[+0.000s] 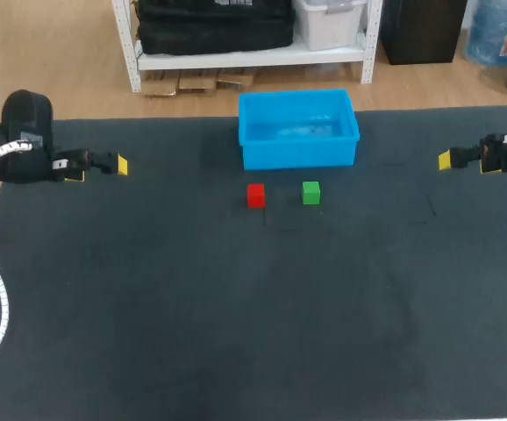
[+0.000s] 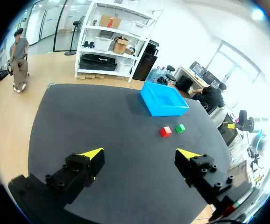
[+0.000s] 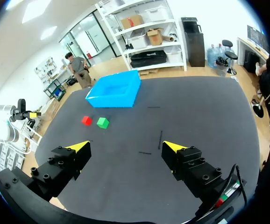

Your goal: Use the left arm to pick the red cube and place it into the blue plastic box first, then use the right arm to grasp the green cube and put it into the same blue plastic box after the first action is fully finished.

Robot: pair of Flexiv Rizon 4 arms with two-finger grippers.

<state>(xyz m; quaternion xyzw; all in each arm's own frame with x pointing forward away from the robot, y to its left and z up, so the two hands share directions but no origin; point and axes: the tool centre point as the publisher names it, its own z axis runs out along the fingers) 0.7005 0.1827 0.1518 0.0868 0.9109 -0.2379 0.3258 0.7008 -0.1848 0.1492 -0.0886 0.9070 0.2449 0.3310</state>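
Both my pincers spread wide and holding nothing, at the table's two sides.

My left gripper [image 1: 100, 168] hangs over the left edge of the dark table [image 1: 236, 333] and my right gripper [image 1: 466, 163] over the right edge. Each has its fingers parted and is well apart from the cubes, with only the table's dark surface between. One red cube [image 1: 255, 195] and one green cube [image 1: 311, 193] sit flat side by side near the middle. The red cube is on my left, with a gap between them. Both are just in front of the near wall of the single blue plastic box [image 1: 297, 156]. The box stands open side up, its long axis running across the table from left to right. A few thin dark marks [image 1: 430, 206] show on the table to the right of the green cube.
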